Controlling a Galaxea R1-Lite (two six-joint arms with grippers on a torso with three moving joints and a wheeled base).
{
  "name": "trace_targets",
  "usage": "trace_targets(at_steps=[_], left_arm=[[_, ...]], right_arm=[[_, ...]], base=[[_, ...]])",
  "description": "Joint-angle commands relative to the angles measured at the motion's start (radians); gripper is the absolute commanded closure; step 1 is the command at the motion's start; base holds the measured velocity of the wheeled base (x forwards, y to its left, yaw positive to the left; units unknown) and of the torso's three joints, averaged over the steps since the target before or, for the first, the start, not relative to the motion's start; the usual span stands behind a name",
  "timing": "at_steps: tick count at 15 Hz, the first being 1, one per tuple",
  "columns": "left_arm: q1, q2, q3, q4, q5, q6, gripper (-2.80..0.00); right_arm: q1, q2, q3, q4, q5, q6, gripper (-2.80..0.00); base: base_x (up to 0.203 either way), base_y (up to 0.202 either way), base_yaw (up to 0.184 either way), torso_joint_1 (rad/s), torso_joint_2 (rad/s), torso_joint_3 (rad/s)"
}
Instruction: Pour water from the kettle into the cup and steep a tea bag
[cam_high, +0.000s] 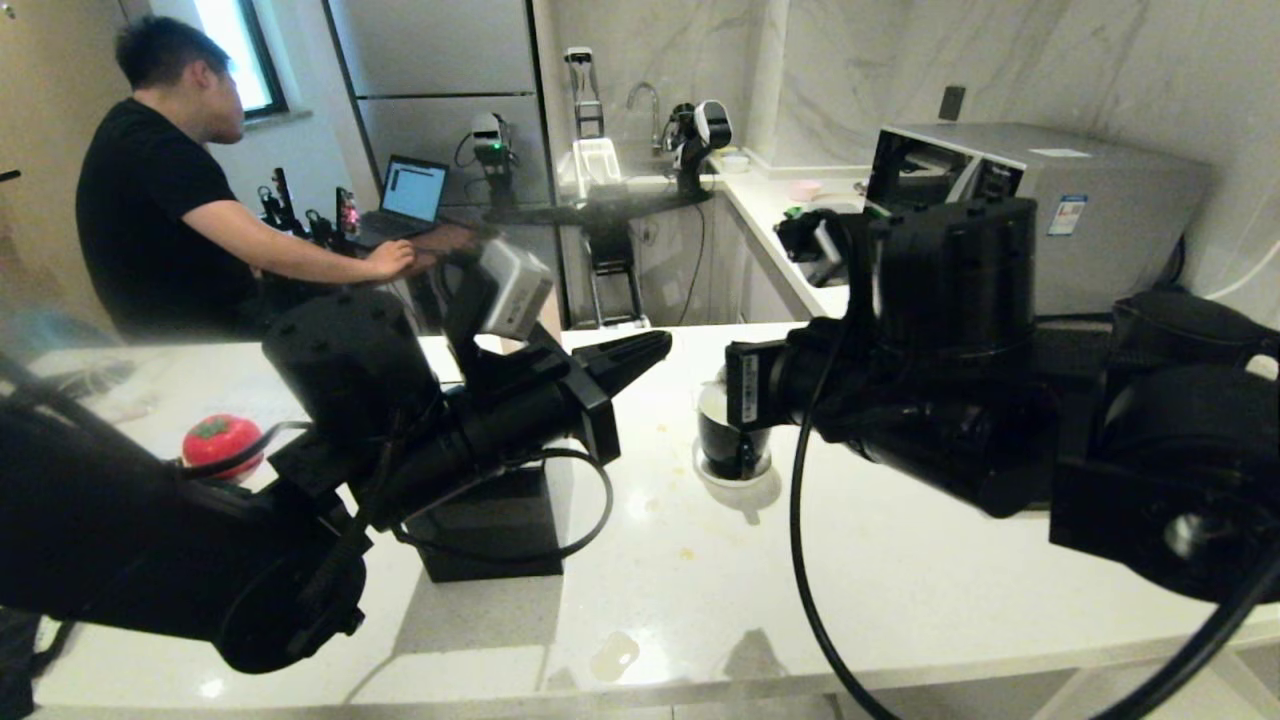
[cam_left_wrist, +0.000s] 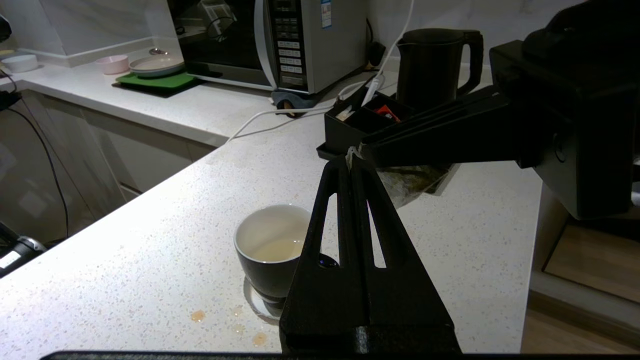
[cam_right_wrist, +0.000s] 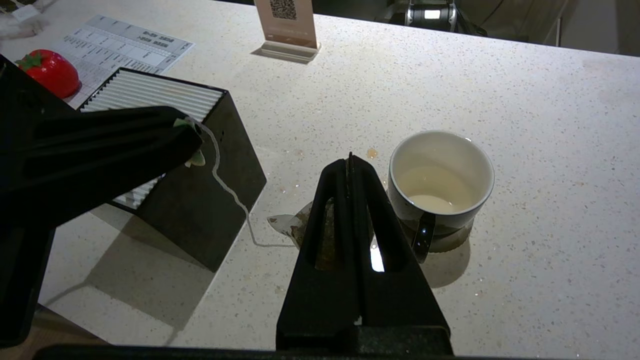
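Right end effector (cam_right_wrist: 349, 165) clamped on tea bag (cam_right_wrist: 295, 225). Left end effector (cam_right_wrist: 190, 132) pinches its string (cam_right_wrist: 227, 187), probably drawing it free beside cup (cam_right_wrist: 442, 172).

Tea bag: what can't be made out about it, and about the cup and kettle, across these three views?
- Tea bag: in the right wrist view it is mostly behind the right tool. Whether it hangs or rests on the counter cannot be told.
- Left wrist view: only part of the bag shows under that tool, and whether the tool grips it is unclear.
- Cup: in the head view it is half hidden by the right arm.
- Kettle: its body is opaque, so the water level is hidden.
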Motion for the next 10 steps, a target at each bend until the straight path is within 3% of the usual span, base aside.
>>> trace_targets(at_steps=[1,10], left_arm=[[0.0,0.0,0.0,-0.007,-0.001,-0.002,0.0],[0.002,0.003,0.001,-0.007,-0.001,-0.002,0.0]], right_arm=[[0.0,-0.001,0.01,-0.003,-0.002,0.001,0.0],[0.0,-0.002,0.023,0.006,-0.004,0.002,0.0]], base=[[0.0,0.0,0.0,0.0,0.0,0.0],[0.0,0.0,0.0,0.0,0.0,0.0]])
